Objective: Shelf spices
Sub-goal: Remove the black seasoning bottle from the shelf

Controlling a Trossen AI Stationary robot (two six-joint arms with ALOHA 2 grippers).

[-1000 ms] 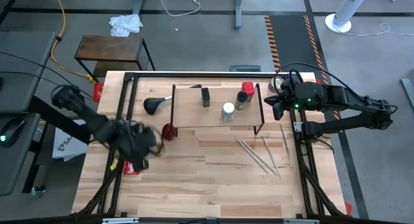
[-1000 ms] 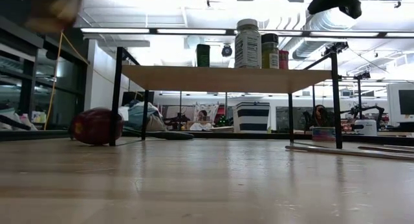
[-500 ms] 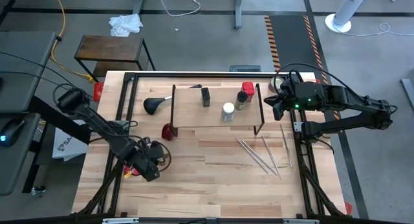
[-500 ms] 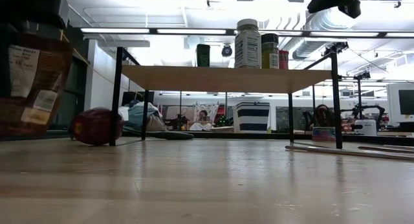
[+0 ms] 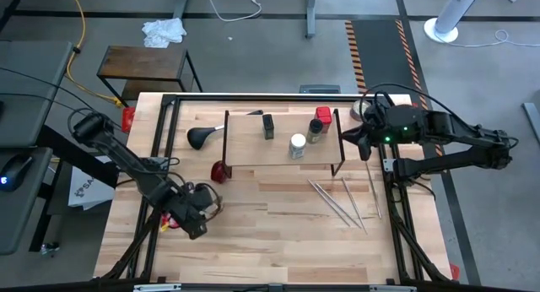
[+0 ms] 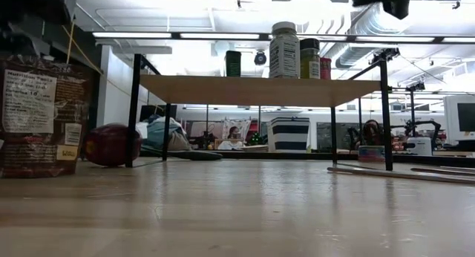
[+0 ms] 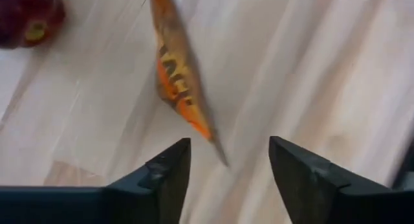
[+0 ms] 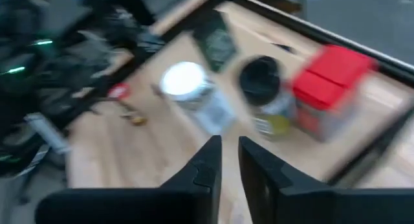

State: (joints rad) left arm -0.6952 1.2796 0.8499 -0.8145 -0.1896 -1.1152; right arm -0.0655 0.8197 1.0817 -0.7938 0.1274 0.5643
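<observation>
Across the table's far middle stood the shelf (image 5: 283, 140), a long flat light-wood board on thin black rod frames, long axis left to right. On it stood upright jars: white-capped clear (image 5: 297, 145), dark-capped (image 5: 315, 132), red-capped (image 5: 323, 116), a dark container (image 5: 267, 126). Left gripper (image 5: 196, 214), fingers parted, hung above an orange-printed packet (image 7: 178, 81) near the left front. Right gripper (image 5: 361, 141), fingers nearly together and empty, hovered beside the shelf's right end.

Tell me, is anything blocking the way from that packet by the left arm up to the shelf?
Nothing visible blocks it. The packet stands on the table under the left gripper, whose jaws are open. Between it and the shelf lies bare wood; a dark red round object sits by the shelf's near left leg, beside the path. Board space left of the jars is free.
</observation>
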